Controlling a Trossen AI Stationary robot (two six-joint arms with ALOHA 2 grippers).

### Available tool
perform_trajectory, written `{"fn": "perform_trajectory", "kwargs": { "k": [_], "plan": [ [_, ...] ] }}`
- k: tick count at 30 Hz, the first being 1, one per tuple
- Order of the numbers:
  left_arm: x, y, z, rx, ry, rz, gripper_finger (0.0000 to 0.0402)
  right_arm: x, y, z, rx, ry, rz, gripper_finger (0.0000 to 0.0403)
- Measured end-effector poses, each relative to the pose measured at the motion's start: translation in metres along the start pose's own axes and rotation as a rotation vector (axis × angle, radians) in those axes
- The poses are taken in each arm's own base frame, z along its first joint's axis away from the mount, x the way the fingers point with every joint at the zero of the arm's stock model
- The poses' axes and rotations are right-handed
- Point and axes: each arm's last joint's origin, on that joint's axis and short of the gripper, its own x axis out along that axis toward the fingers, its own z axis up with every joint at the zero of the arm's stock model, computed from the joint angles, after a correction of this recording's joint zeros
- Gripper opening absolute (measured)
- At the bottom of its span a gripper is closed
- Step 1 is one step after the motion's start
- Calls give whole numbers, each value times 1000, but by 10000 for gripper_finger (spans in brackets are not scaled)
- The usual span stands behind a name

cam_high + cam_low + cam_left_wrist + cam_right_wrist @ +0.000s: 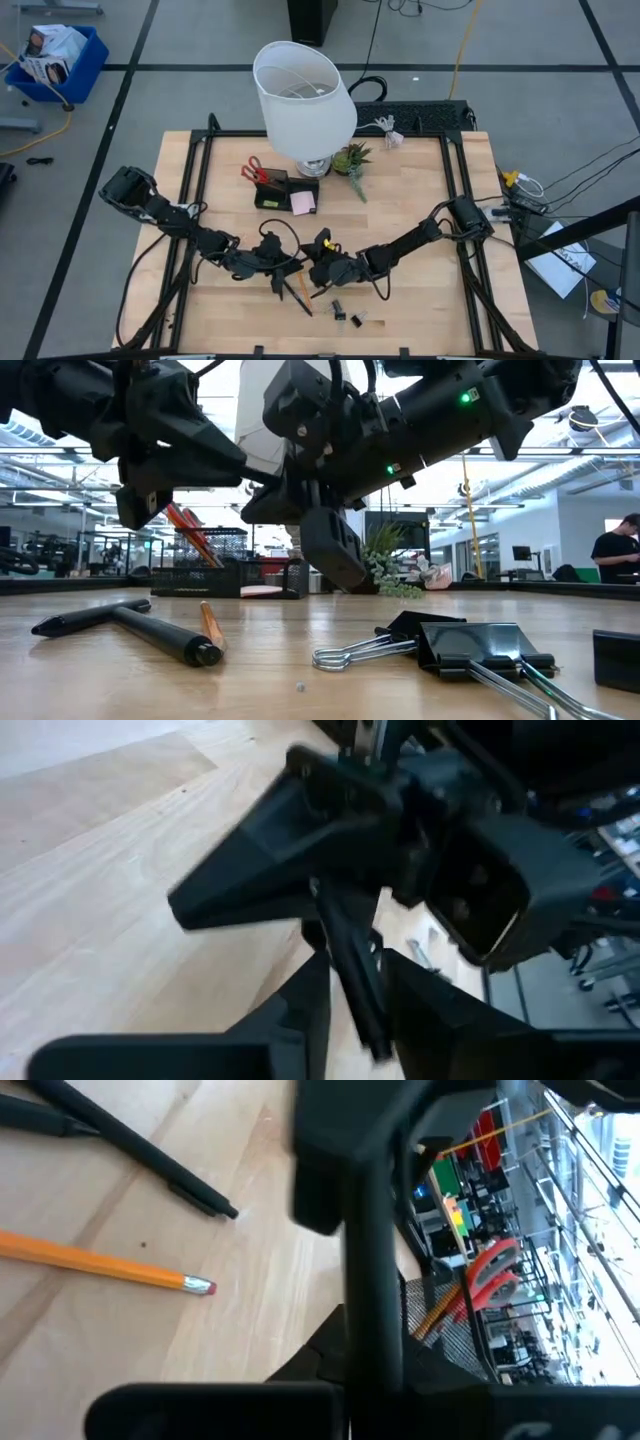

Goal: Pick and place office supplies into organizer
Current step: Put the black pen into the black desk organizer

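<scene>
Above the table's near middle my two grippers meet nose to nose, with a black pen (345, 940) spanning the gap between them. My left gripper (360, 1010) is opening around one end and my right gripper (372, 1365) is shut on the other. In the high view the left gripper (284, 266) and the right gripper (318, 264) sit close together. Below them two more black pens (130, 625) and an orange pencil (212, 626) lie flat on the wood. The black organizer (285, 190) stands farther back with red-handled scissors (255, 170) upright in it. A pink sticky-note pad (303, 203) lies in its front right part. My left gripper has the pen's one end (368, 1020) between its two fingers, coming nearly level from the table's left, the fingers lying along the pen. The pen is clear of the table. My right gripper pinches the pen's shaft (370, 1310) between its two fingers. It comes nearly level from the table's right, facing the left gripper, and the pen runs on from its fingers to the left gripper.
A big white-shaded lamp (305, 100) and a small potted plant (352, 160) stand behind the organizer. Black binder clips (470, 645) lie near the table's front edge, right of the grippers. Bare wood lies at the left and the far right.
</scene>
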Motion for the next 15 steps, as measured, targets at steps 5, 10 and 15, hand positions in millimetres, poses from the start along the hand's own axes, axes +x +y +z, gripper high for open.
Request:
{"fn": "perform_trajectory", "kwargs": {
  "k": [5, 10, 15],
  "plan": [
    [0, 0, -1, 45, 23, -13, 119, -1, 0, 0, 7, 21, -22, 3],
    [0, -2, -3, 68, 72, -52, 121, -2, -3, -1, 21, 59, -60, 2],
    [-5, -3, -15, 108, 170, -67, 113, -3, -8, 1, 33, 60, -74, 2]
  ]
}}
